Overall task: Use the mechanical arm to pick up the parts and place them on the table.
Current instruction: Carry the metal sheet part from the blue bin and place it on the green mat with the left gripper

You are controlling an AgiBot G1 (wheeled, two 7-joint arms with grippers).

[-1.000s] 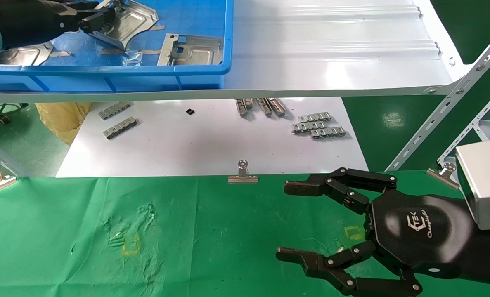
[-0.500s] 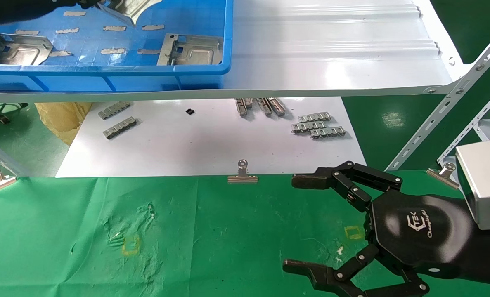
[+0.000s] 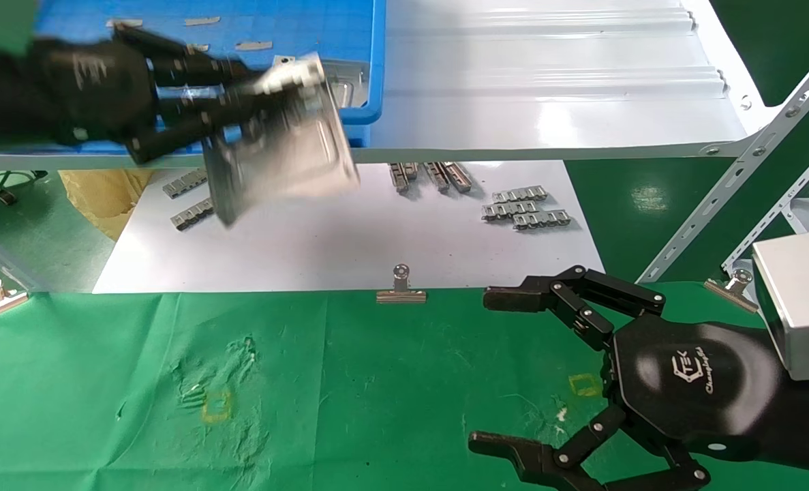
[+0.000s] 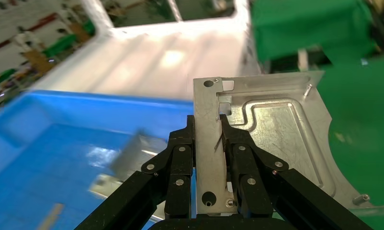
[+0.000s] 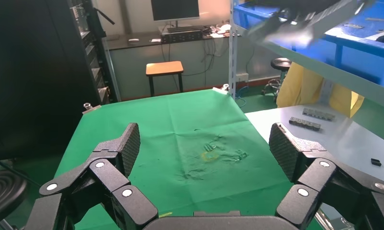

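Note:
My left gripper (image 3: 247, 109) is shut on a silver stamped plate (image 3: 281, 150) and holds it in the air over the front edge of the blue bin (image 3: 370, 41). In the left wrist view the fingers (image 4: 180, 153) pinch the plate's (image 4: 276, 134) straight edge strip, and its concave-cut edge faces away. Another plate (image 3: 351, 82) lies in the bin, partly hidden. My right gripper (image 3: 489, 372) hovers open and empty over the green cloth table (image 3: 349, 382); its wrist view (image 5: 205, 143) shows the cloth below.
A glossy white shelf (image 3: 547, 88) carries the bin. Below it a white board (image 3: 349, 252) holds grey toothed strips (image 3: 527, 208). A binder clip (image 3: 400, 290) sits on the cloth's far edge. Yellow square outlines (image 3: 215, 406) mark the cloth. A slanted metal bracket (image 3: 738, 177) stands at the right.
My left gripper has lifted the plate out of the bin and swung it right and toward me, over the bin's front edge. My right gripper opened fully, then stayed put.

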